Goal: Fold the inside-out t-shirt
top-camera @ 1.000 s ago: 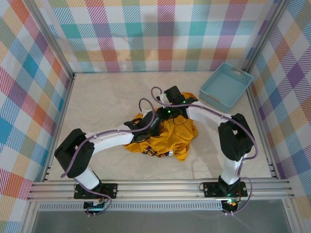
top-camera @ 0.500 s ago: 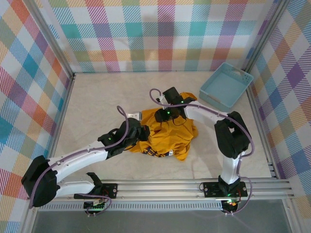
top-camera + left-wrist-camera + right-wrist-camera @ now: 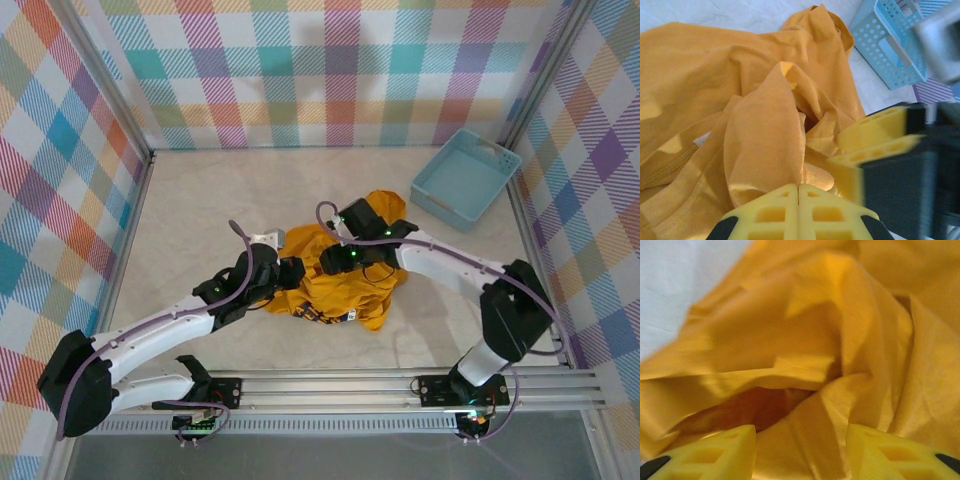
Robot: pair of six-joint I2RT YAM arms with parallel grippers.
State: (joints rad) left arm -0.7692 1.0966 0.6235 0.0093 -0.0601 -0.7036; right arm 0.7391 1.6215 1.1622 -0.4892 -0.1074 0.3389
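The inside-out t-shirt lies crumpled in a mustard-orange heap mid-table, with a strip of dark lettering showing at its near edge. My left gripper is at the heap's left side. Its fingers are pressed together on a raised fold of the t-shirt. My right gripper sits on the heap just right of the left one, and its yellow fingers show apart in the left wrist view. In its own view the right gripper is open, a ridge of the t-shirt lying between the fingers.
A light blue perforated basket stands at the far right, also seen as the basket in the left wrist view. Plaid walls and metal posts enclose the pale table. Bare tabletop lies left and far of the heap.
The right gripper opened and slid toward the near side over the heap. The left arm rose and drew back left, its gripper staying shut on the shirt's left side.
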